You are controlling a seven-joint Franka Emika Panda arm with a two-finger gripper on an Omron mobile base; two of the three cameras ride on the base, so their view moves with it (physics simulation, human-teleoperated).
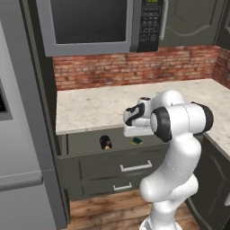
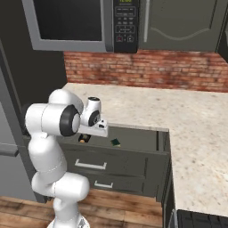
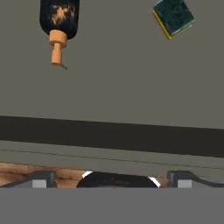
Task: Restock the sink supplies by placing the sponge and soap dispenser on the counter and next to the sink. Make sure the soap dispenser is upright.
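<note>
1. Nearest the hand camera, the claw (image 3: 112, 181) is seen with its two dark finger tips spread wide apart and nothing between them; it is released.
2. The claw is held above the front edge of the open drawer (image 1: 85, 143), facing down into it.
3. Inside the drawer, the soap dispenser (image 3: 58, 22) is found lying on its side, pump nozzle pointing toward the drawer front; the sponge (image 3: 173, 17) lies well apart from it, green face up.
4. Both items are seen low in the drawer from the base views, below the bench (image 1: 90, 108).
5. Step judged in hand: reaching into the drawer for a first pick; neither item has been lifted.
6. For a good grasp, the claw should be centred over the dispenser's black body, jaws set across its width, so it can later be stood upright.
</note>
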